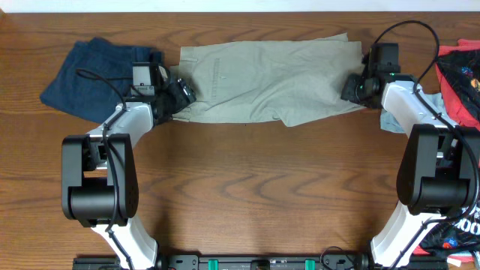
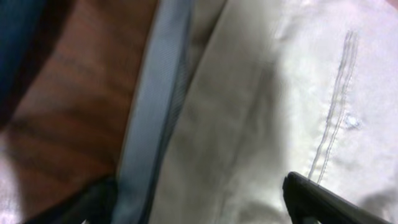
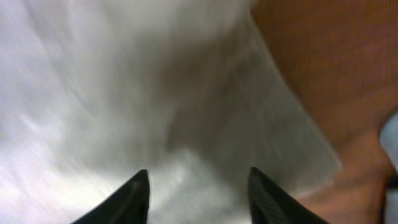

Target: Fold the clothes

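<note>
The khaki-beige trousers (image 1: 270, 79) lie spread flat across the far middle of the table. My left gripper (image 1: 180, 94) is at their left end, over the waistband; in the left wrist view its open fingers (image 2: 199, 199) straddle the khaki cloth (image 2: 261, 106) and a grey-blue band (image 2: 152, 106). My right gripper (image 1: 354, 90) is at the right end; in the right wrist view its fingers (image 3: 199, 186) are open over the khaki cloth (image 3: 124, 93). A navy garment (image 1: 94, 71) lies at the far left. A red-and-black printed garment (image 1: 459, 75) lies at the far right.
A light blue garment (image 1: 390, 120) peeks from under the right arm and shows at the right wrist view's edge (image 3: 390, 140). More printed cloth (image 1: 461, 232) hangs at the near right corner. Bare wooden tabletop (image 1: 262, 187) fills the near half.
</note>
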`<state>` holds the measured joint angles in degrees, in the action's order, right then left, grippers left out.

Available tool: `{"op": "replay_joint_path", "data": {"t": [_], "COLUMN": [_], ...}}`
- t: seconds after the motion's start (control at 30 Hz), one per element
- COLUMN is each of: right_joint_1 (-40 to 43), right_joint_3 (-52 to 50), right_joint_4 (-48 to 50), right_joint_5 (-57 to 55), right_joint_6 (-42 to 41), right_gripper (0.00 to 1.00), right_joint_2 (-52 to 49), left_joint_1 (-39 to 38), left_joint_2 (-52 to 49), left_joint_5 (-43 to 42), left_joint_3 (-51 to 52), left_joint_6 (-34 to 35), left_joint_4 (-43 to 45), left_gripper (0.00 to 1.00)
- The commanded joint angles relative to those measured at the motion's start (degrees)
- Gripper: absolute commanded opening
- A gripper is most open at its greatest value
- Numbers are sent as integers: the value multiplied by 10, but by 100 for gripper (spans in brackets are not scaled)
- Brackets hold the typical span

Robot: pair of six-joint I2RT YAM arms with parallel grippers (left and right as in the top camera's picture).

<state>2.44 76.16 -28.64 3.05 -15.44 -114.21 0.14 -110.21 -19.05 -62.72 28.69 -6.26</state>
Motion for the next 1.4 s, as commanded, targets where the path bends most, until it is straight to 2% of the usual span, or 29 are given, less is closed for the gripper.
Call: {"op": "replay_joint_path", "data": {"t": [0.0,0.07,0.1,0.13,0.2,0.37,0.47,0.53,0.57,0.63,0.8,0.83,0.87,0.9,0.93,1.1,1.27,1.37], "right_joint_1": [-2,-2,-1,0,7,36,57,67,70,70,68,66,65,62,58,28,-19,-50], "right_joint_3": [-2,-13,-18,-23,-31,-40,-39,-38,-38,-35,4,15,24,35,45,65,65,65], "right_joint_4": [-31,-39,-40,-45,-65,-135,-163,-183,-190,-191,-184,-179,-174,-168,-162,-120,-95,-79], "right_joint_5": [-57,-79,-85,-97,-123,-188,-164,-116,-95,-63,29,59,86,120,148,233,248,240], "right_joint_6": [24,24,24,24,21,-52,-59,-53,-45,-26,39,58,73,90,102,128,156,174], "right_gripper": [41,41,40,38,31,18,6,7,7,9,16,18,20,22,24,26,27,36], "right_joint_2": [6,6,6,6,6,6,6,9,12,23,67,78,86,94,100,112,106,103], "left_joint_1": [-1,-1,-1,-1,-1,-1,-1,-1,-1,-1,6,9,13,17,22,32,29,29], "left_joint_2": [2,2,2,2,2,2,2,4,6,15,72,89,105,123,136,151,102,61], "left_joint_5": [1,2,3,3,10,58,56,56,56,56,57,56,56,57,58,59,47,14], "left_joint_3": [-1,-1,-1,-1,-1,-1,-1,-2,-2,-2,-2,-2,-2,-2,-2,-2,-2,-1], "left_joint_6": [-13,-13,-17,-32,-49,-57,-73,-73,-73,-80,-96,-95,-95,-90,-85,-73,-42,-30], "left_joint_4": [-36,-70,-84,-101,-131,-234,-285,-318,-332,-358,-383,-375,-363,-346,-328,-235,-223,-221], "left_gripper": [50,34,23,9,6,6,6,6,9,24,36,44,59,89,98,98,98,98]}}
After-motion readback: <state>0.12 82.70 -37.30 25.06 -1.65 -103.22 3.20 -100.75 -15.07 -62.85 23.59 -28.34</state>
